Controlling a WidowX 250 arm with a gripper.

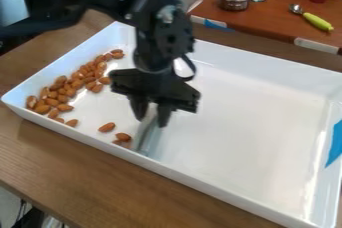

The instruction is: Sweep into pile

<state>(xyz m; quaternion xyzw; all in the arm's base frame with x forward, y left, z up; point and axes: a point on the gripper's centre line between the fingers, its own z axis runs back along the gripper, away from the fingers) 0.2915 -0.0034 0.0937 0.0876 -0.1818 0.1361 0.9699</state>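
"Checking the site, largest item first: what bears the work?"

"A wooden table (40, 154), carrying a white tray (247, 122) with raised walls. A black arm (163, 37) comes in from the upper left, over the tray."

"And the almonds?"

"Main group (73, 84): inside the tray, along its left end in the view. It forms a long, loose band, most nuts touching neighbours. Every almond I can see lies on the tray's left-hand side."

"State of the gripper?"

"The gripper (152, 114) points down near the tray's front wall. Its jaws are clamped on a pale, partly see-through scraper (147, 136), which reaches down towards the tray floor."

"Outstanding defects?"

"Stragglers (123, 137), a few nuts just beside the scraper, on its left. One lone almond (106, 127) sits between them and the band. Another nut (72, 122) lies just off the band's near end."

"Your finding on progress?"

"Well advanced, in my judgement, but not passed. The bulk is grouped. Left to do: bring the stragglers and the lone almond across, then tighten the band if a compact pile is required. How compact it must be, the task does not say."

"Risk noted?"

"Nuts could slip past the scraper's edge at the front wall."
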